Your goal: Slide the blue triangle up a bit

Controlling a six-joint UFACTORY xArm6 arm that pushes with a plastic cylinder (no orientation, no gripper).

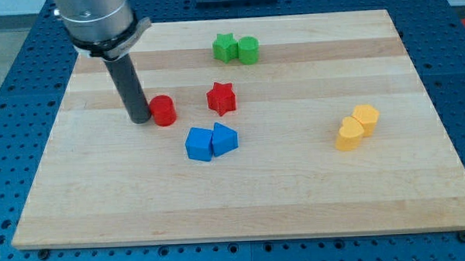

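The blue triangle (224,138) lies near the board's middle, touching a blue cube (199,144) on its left. My tip (140,119) is at the view's left, just left of a red cylinder (163,110) and touching or nearly touching it. The tip is up and to the left of the blue triangle, well apart from it. A red star (221,98) sits just above the blue triangle.
A green star (225,48) and a green cylinder (248,49) sit together at the view's top. Two yellow blocks (357,126) sit together at the right. The wooden board (243,208) rests on a blue perforated table.
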